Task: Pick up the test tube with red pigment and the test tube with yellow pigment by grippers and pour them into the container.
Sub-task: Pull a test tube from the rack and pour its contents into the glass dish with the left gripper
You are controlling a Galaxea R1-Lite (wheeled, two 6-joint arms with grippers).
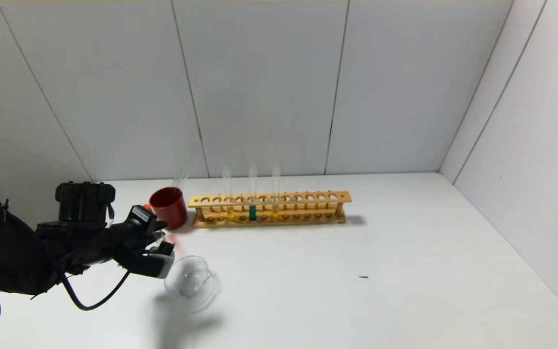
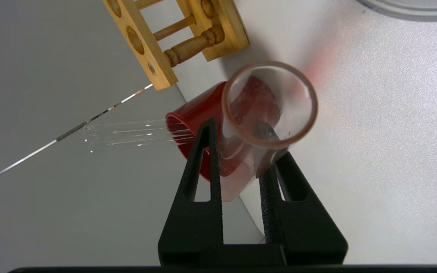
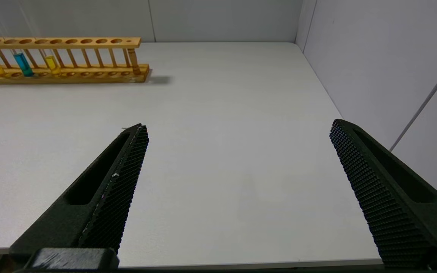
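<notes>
The left gripper (image 2: 241,151) at the lower left of the head view has its fingers clenched on the red tube (image 2: 268,110), just beside the dish (image 1: 189,277). The dish looks empty, so red seems not yet poured. The yellow tubes (image 1: 229,194) remain in the rack (image 1: 269,209). The right gripper (image 3: 237,151) is released.

Black arm with orange-red shell, looping black cables, black claw (image 1: 160,249) with textured fingers (image 3: 123,182).

No legible text, label, brand, number or sign appears on any object in the three views.
</notes>
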